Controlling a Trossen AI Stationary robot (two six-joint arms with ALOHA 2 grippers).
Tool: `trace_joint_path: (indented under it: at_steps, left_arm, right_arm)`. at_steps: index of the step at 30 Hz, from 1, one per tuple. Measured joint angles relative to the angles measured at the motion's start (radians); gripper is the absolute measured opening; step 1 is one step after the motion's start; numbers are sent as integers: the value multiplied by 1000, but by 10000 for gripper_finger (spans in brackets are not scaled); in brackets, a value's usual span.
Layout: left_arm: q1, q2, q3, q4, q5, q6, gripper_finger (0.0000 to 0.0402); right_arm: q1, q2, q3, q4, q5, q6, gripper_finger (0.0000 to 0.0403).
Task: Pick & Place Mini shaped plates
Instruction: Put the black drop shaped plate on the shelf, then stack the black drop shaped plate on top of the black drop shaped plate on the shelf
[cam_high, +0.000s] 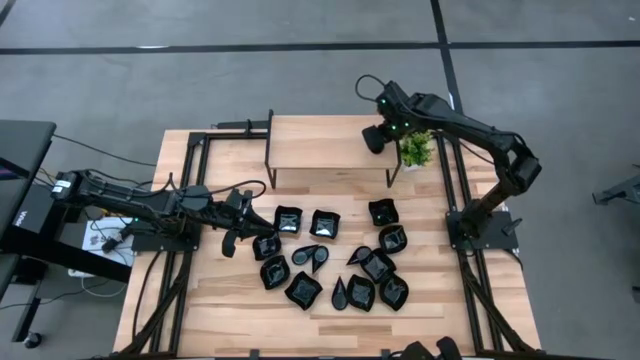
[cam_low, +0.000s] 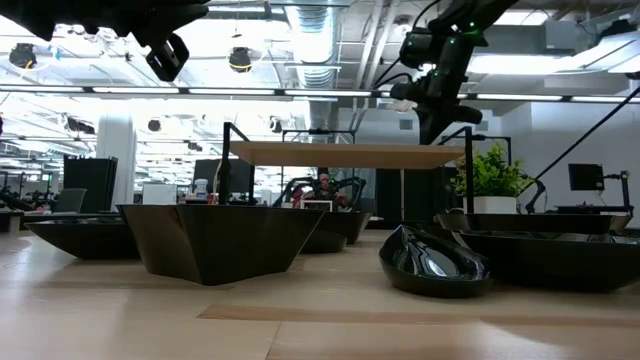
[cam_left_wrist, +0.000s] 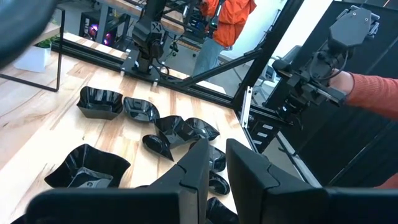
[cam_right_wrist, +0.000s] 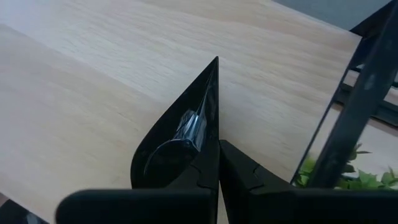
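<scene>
**Right arm's got a teardrop plate over the shelf, left arm's parked by the pile**

Starting at the left of the high view: the left gripper (cam_high: 232, 238) sits high over the surface (cam_high: 200, 290), just beside the left edge of the pile. Its wrist camera shows the jaws with only a narrow gap and nothing in it. My guess is it's lined up there for the next pick.

Middle of the frame, lower half: the mini shaped plates (cam_high: 335, 262) are bunched in a loose cluster, squares and leaf shapes mixed, some touching. None are on the raised shelf (cam_high: 320, 145) above them in the frame yet, as far as I can see.

Upper centre-right: the right gripper (cam_high: 376, 138) hangs over the right end of that shelf, right next to the little potted plant (cam_high: 416, 150). It's clamped tight on a teardrop plate (cam_right_wrist: 180, 140), pinching the rim at the rounded end, which I reckon keeps the bowl clear for setting down. The pointed tip sticks straight out away from the gripper, so the plate's long axis runs in line with the fingers, over bare wood
</scene>
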Motion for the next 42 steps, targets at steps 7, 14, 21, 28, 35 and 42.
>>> trace_joint_path:
  at_steps: [7, 14, 21, 28, 35, 42]
  left_arm:
    - [0, 0, 0, 2, 0, 0, 56]
    - [0, 0, 0, 3, 0, 0, 56]
    - [0, 0, 0, 7, 0, 0, 56]
    - [0, 0, 0, 7, 0, 0, 56]
    - [0, 0, 0, 7, 0, 0, 56]
    - [0, 0, 0, 7, 0, 0, 56]
  right_arm:
    - [1, 0, 0, -1, 0, 0, 0]
    - [1, 0, 0, -2, 0, 0, 2]
    - [2, -1, 0, -17, 0, 0, 50]
    - [6, -12, 0, -20, -1, 2, 68]
    - [16, -87, 0, -9, 2, 7, 65]
    - [55, -221, 0, -3, 8, 2, 65]
